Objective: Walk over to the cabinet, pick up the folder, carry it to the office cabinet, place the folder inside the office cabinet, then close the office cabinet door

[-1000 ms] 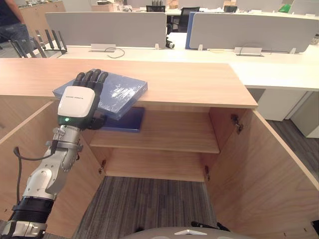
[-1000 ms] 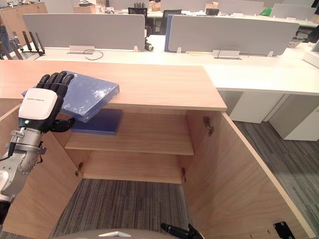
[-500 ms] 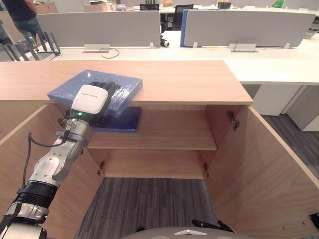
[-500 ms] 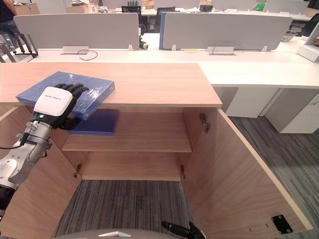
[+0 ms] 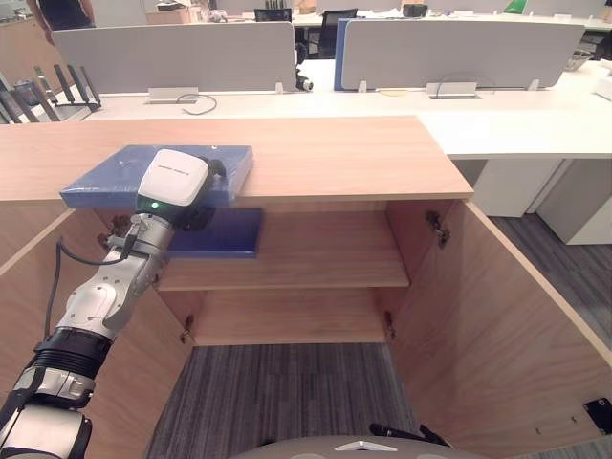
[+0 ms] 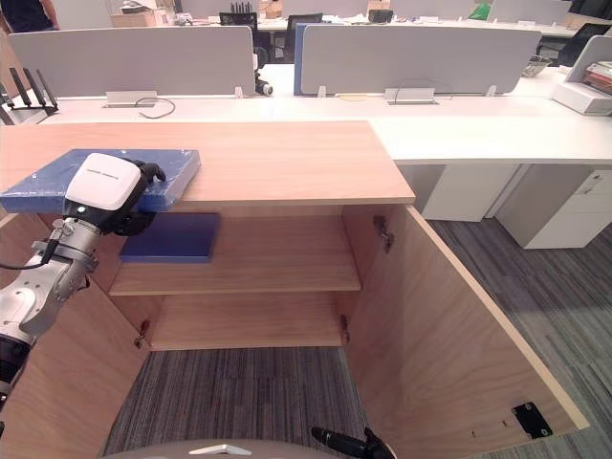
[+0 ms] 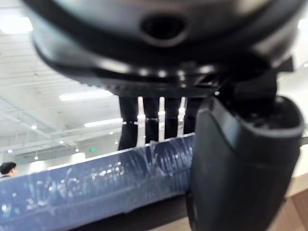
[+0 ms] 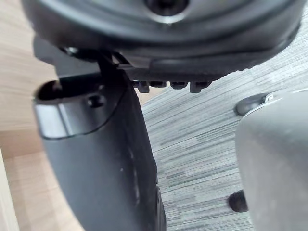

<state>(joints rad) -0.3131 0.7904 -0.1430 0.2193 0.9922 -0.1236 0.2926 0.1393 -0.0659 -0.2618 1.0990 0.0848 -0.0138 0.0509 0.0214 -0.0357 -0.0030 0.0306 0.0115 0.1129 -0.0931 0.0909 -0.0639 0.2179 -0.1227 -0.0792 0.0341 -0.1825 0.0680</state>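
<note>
With the left robot hand clamped over the front edge of the blue folder lying on the cabinet top, thumb beneath, it should lift level and firmly so the glossy wrap cannot slip.

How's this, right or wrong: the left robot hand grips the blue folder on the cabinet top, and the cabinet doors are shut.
Wrong: the left eye view shows the cabinet doors open. The left robot hand does grip the blue folder on the cabinet top.
</note>
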